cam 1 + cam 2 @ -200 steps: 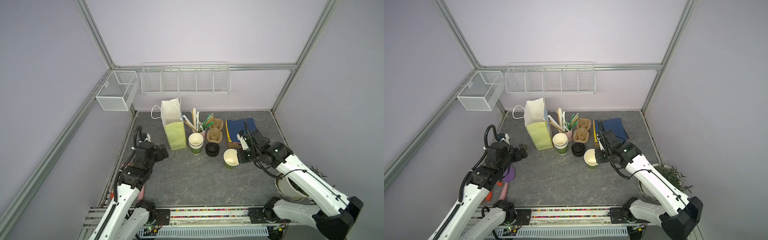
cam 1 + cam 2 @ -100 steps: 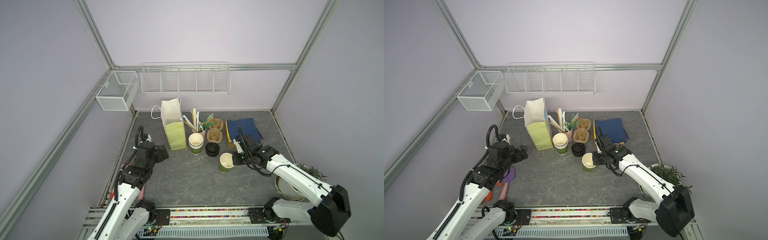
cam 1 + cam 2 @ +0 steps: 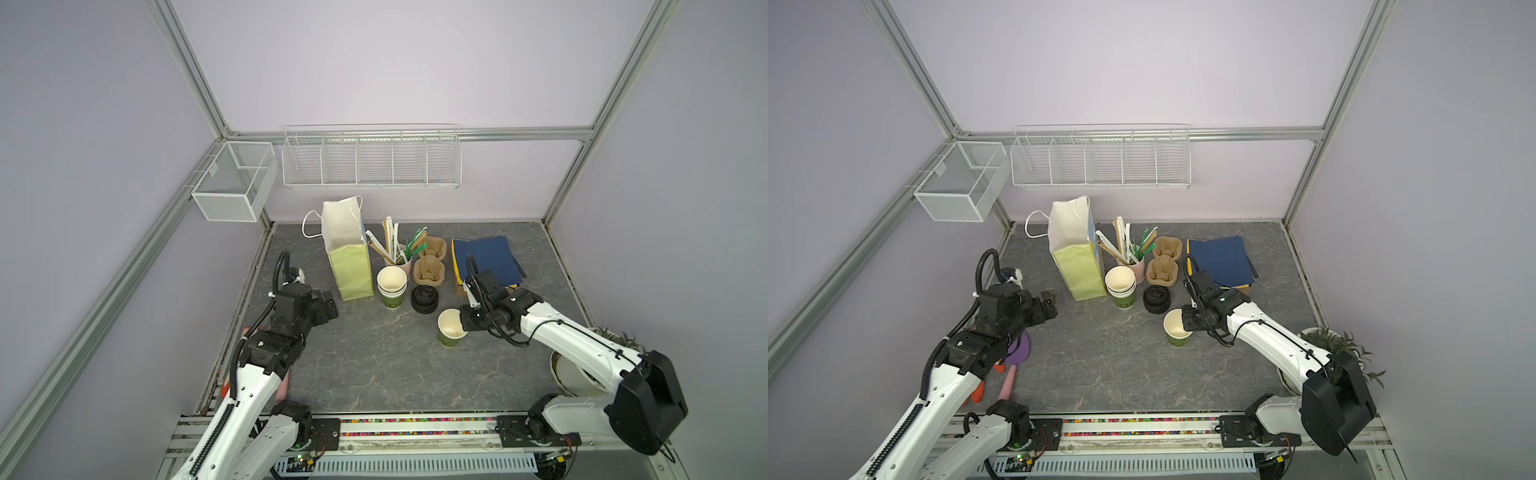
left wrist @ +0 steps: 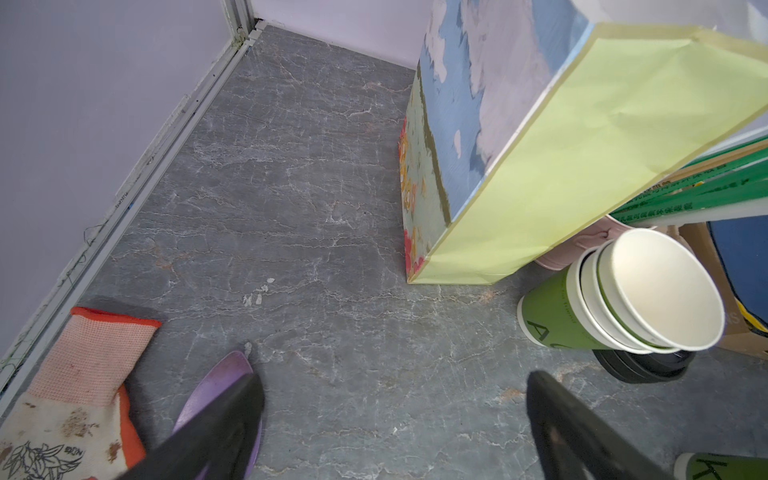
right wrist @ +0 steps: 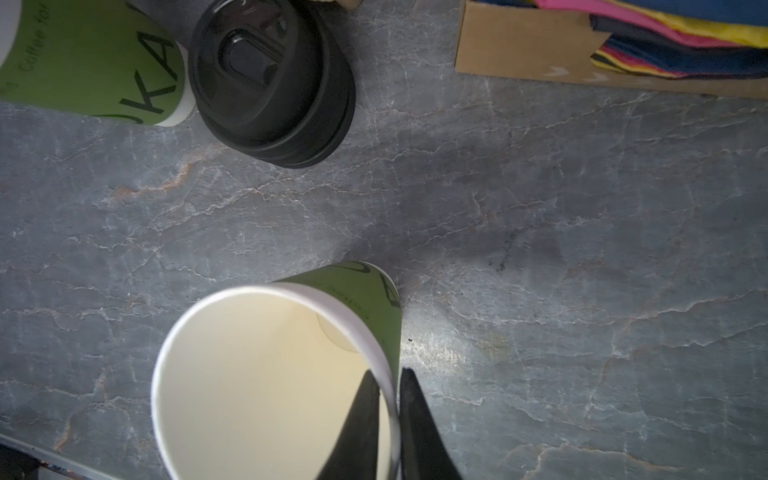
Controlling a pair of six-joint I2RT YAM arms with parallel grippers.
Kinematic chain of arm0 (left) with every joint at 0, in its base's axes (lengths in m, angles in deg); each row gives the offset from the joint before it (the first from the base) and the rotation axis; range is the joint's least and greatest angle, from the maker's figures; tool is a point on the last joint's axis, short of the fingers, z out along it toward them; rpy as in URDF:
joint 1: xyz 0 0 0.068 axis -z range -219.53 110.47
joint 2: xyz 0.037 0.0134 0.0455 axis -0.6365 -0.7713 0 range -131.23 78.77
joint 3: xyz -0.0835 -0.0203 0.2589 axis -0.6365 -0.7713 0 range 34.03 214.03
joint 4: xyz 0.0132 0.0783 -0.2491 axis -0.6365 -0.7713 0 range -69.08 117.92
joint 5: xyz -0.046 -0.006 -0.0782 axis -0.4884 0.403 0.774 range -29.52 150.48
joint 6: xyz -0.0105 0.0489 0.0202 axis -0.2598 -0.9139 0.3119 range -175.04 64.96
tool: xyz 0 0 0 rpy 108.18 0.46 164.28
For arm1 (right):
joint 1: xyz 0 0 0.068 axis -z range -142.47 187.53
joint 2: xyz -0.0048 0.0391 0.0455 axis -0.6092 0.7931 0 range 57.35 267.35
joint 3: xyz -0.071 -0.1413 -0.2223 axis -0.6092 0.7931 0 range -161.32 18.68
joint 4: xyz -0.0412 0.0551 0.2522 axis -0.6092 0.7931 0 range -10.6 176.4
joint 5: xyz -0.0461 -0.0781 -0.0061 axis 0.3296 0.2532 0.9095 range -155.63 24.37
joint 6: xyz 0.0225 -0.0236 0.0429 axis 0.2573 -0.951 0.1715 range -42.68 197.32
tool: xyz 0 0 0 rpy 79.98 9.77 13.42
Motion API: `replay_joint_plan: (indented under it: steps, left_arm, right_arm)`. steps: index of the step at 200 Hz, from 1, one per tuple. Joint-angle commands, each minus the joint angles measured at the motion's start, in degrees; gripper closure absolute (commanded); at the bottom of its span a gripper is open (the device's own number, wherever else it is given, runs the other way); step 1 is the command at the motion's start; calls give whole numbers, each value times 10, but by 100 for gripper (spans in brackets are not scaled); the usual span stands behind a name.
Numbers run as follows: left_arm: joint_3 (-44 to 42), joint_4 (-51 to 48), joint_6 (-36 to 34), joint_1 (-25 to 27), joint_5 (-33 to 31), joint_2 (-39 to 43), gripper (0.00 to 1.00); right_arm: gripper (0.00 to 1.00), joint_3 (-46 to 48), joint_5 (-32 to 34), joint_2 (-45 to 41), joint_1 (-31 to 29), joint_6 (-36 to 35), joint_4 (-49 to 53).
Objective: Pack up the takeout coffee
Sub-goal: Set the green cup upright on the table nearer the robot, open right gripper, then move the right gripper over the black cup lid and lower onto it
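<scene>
- Plainly, the green cup (image 3: 451,332) (image 3: 1176,332) is seen standing upright on the grey table (image 3: 374,365), right of centre in both top views. It is uncapped and its cream inside is exposed.
- The cup's rim is straddled by the right gripper (image 5: 386,372) (image 3: 465,324): one finger is placed inside the wall and one outside. The jaws are kept narrowly apart, and it cannot be told whether the wall is pinched.
- A stack of black lids (image 3: 425,299) (image 5: 270,83) is set just behind the cup, apart from it.
- A stack of lidless cups (image 3: 391,286) (image 4: 623,299) is found beside the lids, with the paper bag (image 3: 351,266) upright at its other side.
- Cardboard carriers (image 3: 430,266) and blue sheets (image 3: 486,257) are laid farther back.
- The left gripper (image 4: 395,377) (image 3: 330,305) is held above bare table near the bag, its jaws spread wide, with nothing between them.
- A glove (image 4: 83,374) and a purple scoop (image 3: 1019,349) are seen beneath the left arm.
</scene>
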Motion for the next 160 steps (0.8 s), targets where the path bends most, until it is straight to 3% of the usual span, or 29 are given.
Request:
replay_joint_plan:
  steps: [1, 61, 89, 121, 160]
  left_arm:
    - [1, -13, -7, 2, -5, -1, 1]
    - [0, -14, -8, 2, -5, 0, 1]
    - [2, -13, -9, 3, -8, -2, 1]
    - [2, -13, -10, 3, -12, -3, 1]
    - [2, -10, -12, 3, -14, -5, 1]
  right_arm:
    - [75, -11, 14, -12, -5, 9, 5]
    - [32, -109, 36, -14, -5, -24, 64]
    - [20, -167, 19, 39, -16, -36, 69]
    - [12, -243, 26, 139, -37, -48, 85]
    - [11, -302, 29, 232, -47, -47, 78]
